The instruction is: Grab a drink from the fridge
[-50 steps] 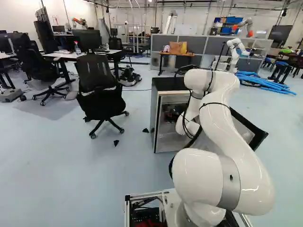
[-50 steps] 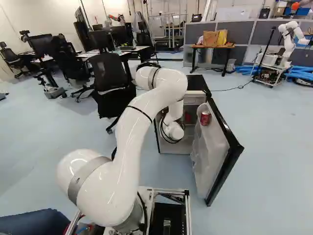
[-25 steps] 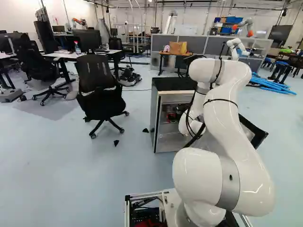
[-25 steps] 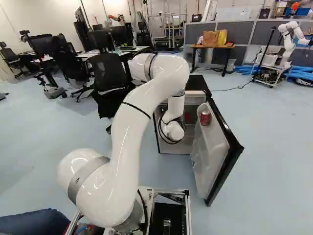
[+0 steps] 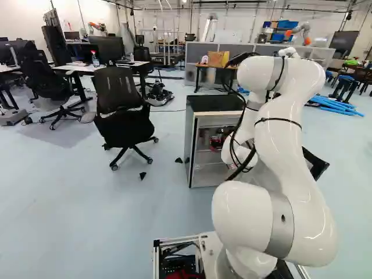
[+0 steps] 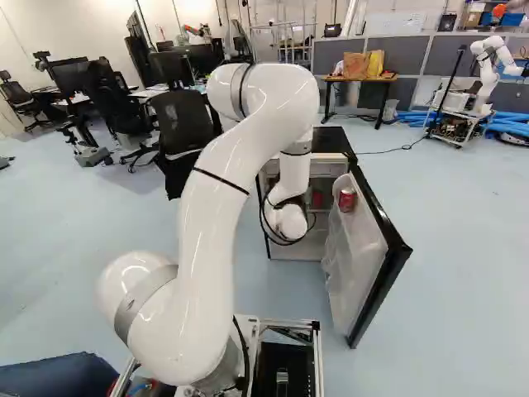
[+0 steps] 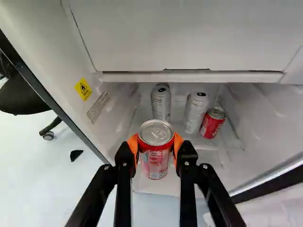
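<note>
1. Hand [image 5: 218, 141] clamped on a red can [image 7: 155, 151], orange pads [image 7: 133, 143] pressed to its left and right sides; the can is upright, at the mouth of the fridge [image 5: 216, 103].
2. Beyond the held can, farther inside, a silver can [image 7: 161, 102] stands on the left and a second silver can [image 7: 195, 112] to its right.
3. A smaller-looking red can [image 7: 212, 124] sits right beside that second one; whether they touch, I can't quite tell.
4. Fridge door [image 6: 372, 248] open on the right, with another red can [image 6: 347, 199] in its upper shelf.
5. White arm [image 5: 290, 151] reaches from near into the fridge and hides part of the opening.
6. Black office chair [image 5: 119, 104] left of the fridge; far off, a worktop [image 6: 335, 78] bears a paper bag [image 6: 355, 66].
</note>
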You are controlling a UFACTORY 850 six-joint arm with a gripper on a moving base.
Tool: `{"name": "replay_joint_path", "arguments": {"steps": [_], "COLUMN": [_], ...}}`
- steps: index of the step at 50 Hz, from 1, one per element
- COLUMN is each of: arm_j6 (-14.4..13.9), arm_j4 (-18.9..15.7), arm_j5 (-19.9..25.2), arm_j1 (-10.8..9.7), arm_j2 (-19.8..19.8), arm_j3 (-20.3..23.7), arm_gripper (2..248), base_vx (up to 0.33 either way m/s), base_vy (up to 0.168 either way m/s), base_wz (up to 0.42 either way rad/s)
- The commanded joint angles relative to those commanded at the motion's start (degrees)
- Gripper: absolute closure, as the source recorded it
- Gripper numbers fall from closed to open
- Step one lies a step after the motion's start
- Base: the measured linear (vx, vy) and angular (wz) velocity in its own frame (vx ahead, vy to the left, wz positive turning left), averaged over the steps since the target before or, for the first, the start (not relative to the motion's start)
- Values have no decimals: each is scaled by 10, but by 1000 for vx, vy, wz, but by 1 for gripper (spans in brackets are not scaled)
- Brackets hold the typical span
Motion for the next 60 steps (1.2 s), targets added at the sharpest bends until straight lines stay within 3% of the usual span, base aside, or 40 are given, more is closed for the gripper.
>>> {"name": "replay_joint_path", "arguments": {"steps": [46,60], "arm_j6": [0,0], "arm_j4": [140,153], "arm_j5": [22,22], "arm_j1": [-21,-19], "arm_j2": [170,204], "arm_j3": [181,203], "arm_gripper": [156,156], "base_vx": [0,0], "base_vy": [0,0], "base_wz": [0,0]}}
